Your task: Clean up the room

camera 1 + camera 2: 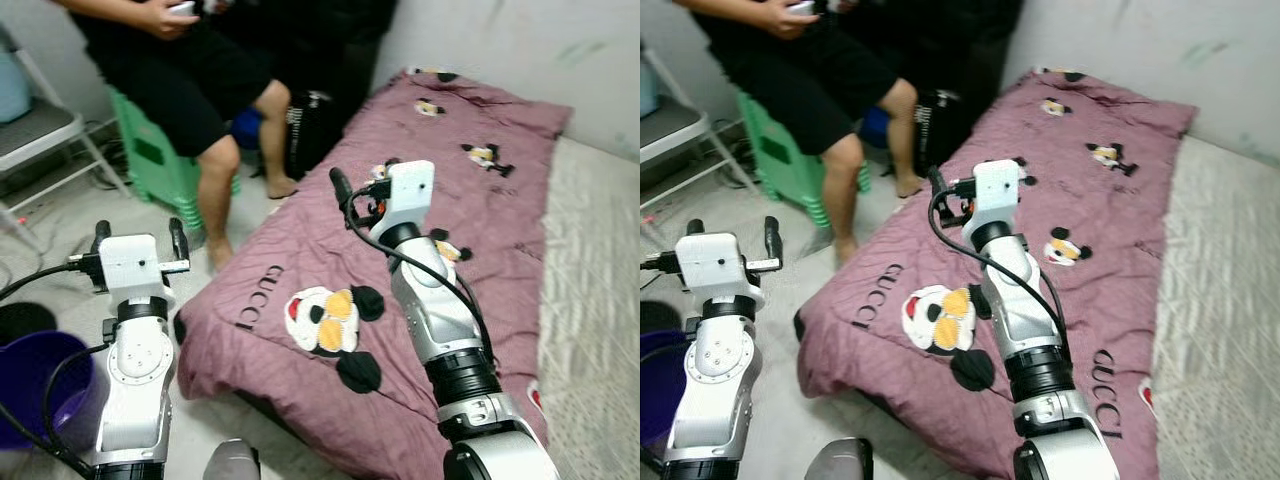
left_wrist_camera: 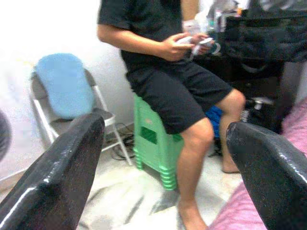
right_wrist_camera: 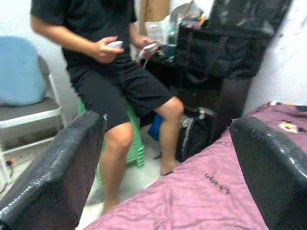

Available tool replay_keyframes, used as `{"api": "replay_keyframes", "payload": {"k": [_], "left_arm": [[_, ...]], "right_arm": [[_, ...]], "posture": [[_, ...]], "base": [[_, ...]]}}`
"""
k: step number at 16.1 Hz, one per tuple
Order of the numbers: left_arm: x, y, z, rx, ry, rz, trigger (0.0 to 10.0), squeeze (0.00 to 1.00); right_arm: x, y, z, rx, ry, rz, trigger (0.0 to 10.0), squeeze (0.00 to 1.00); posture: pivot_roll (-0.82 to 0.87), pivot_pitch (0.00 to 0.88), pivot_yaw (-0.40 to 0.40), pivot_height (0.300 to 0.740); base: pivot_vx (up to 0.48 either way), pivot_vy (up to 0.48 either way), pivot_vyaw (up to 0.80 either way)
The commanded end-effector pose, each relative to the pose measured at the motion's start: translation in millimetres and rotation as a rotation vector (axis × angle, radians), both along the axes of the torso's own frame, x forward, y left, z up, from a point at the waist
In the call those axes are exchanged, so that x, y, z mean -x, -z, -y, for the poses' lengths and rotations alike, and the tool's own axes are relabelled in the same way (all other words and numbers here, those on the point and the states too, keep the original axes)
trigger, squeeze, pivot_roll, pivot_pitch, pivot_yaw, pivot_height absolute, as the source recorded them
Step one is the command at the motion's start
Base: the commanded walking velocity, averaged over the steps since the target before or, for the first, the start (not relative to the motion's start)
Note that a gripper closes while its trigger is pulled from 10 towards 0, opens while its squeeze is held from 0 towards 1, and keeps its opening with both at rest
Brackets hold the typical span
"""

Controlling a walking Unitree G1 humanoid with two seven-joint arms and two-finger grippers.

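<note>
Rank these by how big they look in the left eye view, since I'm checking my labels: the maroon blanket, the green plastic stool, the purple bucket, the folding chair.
1. Maroon blanket, by far the largest.
2. Purple bucket, though nearness to the camera and cropping inflate it.
3. Green plastic stool and folding chair look alike; both are partly hidden or cut off, so unranked.

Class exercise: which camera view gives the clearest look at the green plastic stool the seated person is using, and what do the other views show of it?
The left wrist view: the green plastic stool shows its stacked side and legs down to the floor, beneath the person. The right wrist view shows a strip behind the person's leg; both eye views show it smaller, far to the left of the purple blanket.
</note>
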State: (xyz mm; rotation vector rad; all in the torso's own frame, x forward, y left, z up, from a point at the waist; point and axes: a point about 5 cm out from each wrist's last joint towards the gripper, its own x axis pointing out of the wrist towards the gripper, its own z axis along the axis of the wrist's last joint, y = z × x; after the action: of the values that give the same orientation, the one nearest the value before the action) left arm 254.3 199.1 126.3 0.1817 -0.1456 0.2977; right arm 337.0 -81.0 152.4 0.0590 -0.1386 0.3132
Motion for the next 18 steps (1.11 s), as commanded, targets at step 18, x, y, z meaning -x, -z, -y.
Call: {"api": "replay_keyframes", "payload": {"k": [18], "left_arm": [[-13.8,1.6,14.6,-0.002,0.08,-0.008,10.0,0.0]], "right_arm": [[-3.8,-3.7,17.6,0.044,0.067,0.057,10.0,0.0]], "posture": [[0.08,0.0,-0.025,0.74]], "base": [[0.0,0.0,0.79]]}}
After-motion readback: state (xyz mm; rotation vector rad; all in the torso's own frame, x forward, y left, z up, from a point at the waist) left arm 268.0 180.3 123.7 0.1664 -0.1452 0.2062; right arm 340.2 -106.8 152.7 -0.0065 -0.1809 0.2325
